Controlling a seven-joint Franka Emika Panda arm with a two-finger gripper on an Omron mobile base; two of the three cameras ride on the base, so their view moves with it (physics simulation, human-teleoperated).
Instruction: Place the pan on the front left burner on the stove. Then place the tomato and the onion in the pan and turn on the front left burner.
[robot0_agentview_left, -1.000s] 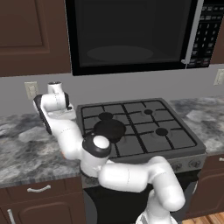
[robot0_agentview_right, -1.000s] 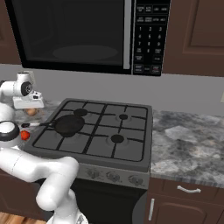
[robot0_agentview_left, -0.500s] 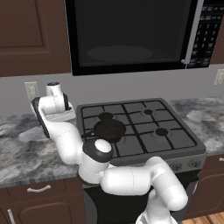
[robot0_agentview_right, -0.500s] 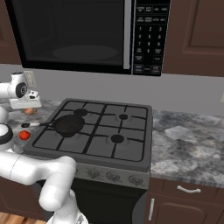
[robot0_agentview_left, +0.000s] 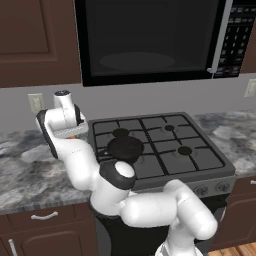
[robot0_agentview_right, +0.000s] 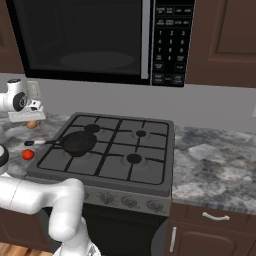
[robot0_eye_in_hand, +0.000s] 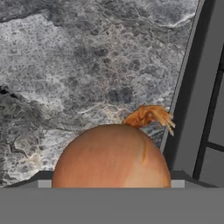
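Onion (robot0_eye_in_hand: 111, 155) just above the grey marble desk (robot0_eye_in_hand: 87, 65), just left of the stove (robot0_agentview_right: 107, 150), near its rear edge; from the hand camera it sits close under the tool. Tool (robot0_agentview_right: 27, 116) hovers directly over the onion, jaws closed around it, onion held. Pan (robot0_agentview_right: 78, 142) sits on the front left burner, handle pointing left. Tomato (robot0_agentview_right: 27, 155) lies on the desk beside the stove's front left corner, not in the pan.

Risk: round onion may roll or squirt sideways if the fingers hold it off-centre. The stove's edge stands near, so a finger could clip it on the way to the pan.
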